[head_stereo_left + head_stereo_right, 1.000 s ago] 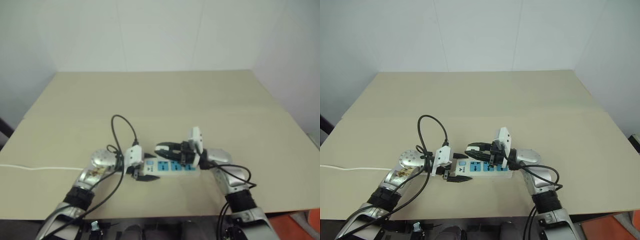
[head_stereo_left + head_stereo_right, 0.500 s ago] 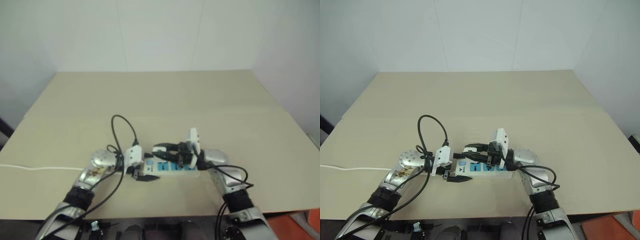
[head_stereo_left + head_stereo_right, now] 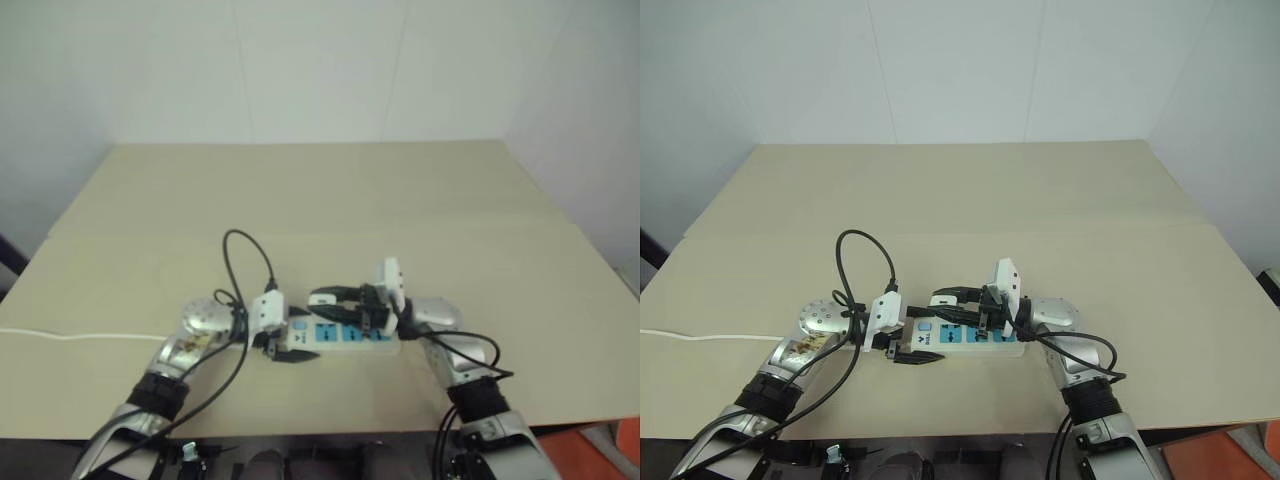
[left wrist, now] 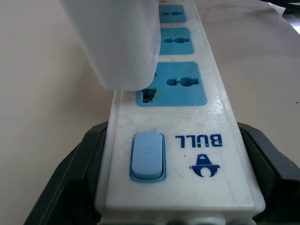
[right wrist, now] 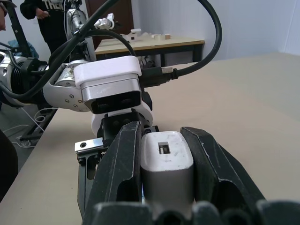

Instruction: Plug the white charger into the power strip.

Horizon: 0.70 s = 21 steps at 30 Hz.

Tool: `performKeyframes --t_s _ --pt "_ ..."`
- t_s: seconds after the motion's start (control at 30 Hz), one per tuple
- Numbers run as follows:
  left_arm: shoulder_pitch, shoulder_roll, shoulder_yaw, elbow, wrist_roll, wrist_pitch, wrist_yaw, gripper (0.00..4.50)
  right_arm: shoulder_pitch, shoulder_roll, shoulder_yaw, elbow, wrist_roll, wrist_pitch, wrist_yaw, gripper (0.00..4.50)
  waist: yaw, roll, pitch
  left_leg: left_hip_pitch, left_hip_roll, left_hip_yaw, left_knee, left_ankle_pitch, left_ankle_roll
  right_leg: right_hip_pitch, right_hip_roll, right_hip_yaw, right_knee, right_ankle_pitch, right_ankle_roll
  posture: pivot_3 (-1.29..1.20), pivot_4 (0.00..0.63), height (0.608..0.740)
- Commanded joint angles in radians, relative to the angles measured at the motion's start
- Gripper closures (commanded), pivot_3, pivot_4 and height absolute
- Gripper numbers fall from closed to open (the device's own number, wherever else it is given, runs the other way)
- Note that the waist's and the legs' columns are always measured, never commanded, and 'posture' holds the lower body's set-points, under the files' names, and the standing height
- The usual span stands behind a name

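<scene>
Seen from the left wrist: white charger (image 4: 117, 42) poised over the power strip (image 4: 180, 154) at its first blue socket beside the switch. Clamped between right jaws (image 5: 161, 164); strip's switch end gripped between left jaws (image 3: 908, 347) on the surface (image 3: 970, 200).

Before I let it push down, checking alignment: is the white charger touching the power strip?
Cannot tell. In the left wrist view the white charger hangs over the power strip's first socket, hiding any gap or contact beneath it.
</scene>
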Motion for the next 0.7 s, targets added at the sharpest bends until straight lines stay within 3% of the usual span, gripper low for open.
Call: performKeyframes --t_s 0.03,0.7 --pt "0.012 0.026 -0.029 0.027 0.045 0.010 -0.012 1.18 -0.003 -0.002 0.019 0.013 -0.020 -0.043 0.019 3.32 0.000 0.000 0.000 0.000 0.000 0.000 0.000 0.000 0.000 0.000 0.000 0.000 0.000 0.000 0.000 0.00 0.150 0.740" --pt "0.007 0.027 -0.031 0.031 0.049 0.013 -0.012 1.18 -0.007 0.022 0.027 0.036 -0.012 -0.073 0.019 3.32 0.001 0.000 0.000 0.003 0.000 0.000 -0.002 0.000 0.000 0.001 0.000 0.001 0.000 0.000 -0.001 0.00 0.150 0.740"
